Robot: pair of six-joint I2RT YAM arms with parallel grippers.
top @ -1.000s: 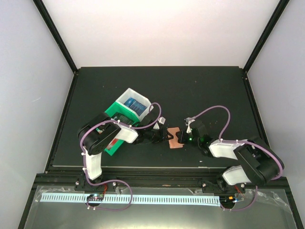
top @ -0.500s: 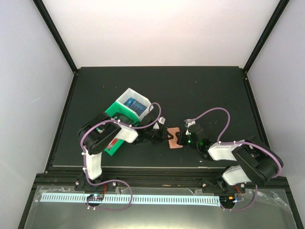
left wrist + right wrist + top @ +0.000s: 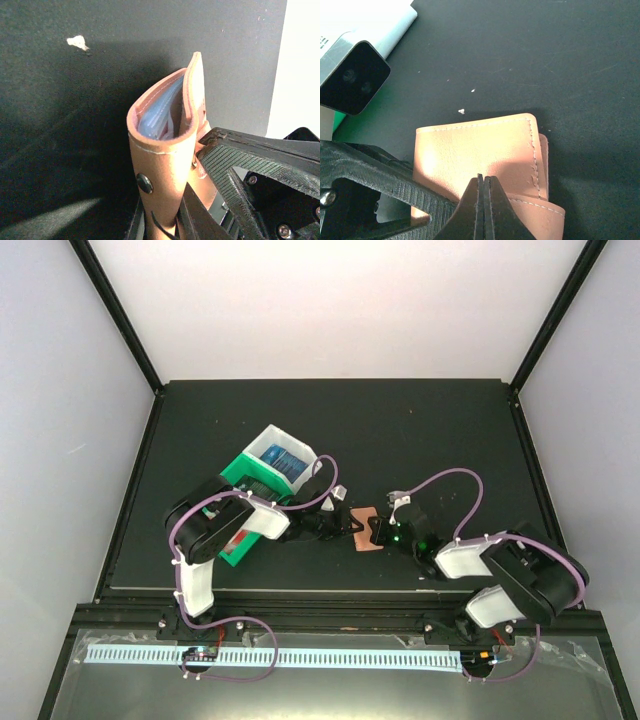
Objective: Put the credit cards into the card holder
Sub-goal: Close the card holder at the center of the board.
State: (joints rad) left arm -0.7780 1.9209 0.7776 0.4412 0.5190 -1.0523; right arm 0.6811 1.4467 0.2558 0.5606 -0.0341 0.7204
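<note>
Right gripper (image 3: 481,182) stayed at card holder (image 3: 475,150) near table (image 3: 420,430) front edge, jaws closed; left gripper (image 3: 160,225) jaws clamp holder. Credit cards (image 3: 284,461) look unloaded.

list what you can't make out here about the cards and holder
Cards in the white bin: top view, too small to count.
Inside of the holder: left wrist, its leather fold hides the pocket depths.
Left gripper grip: left wrist, cut off by the bottom edge.

green bin (image 3: 238,472), white bin (image 3: 261,444), blk table (image 3: 420,430)
</note>
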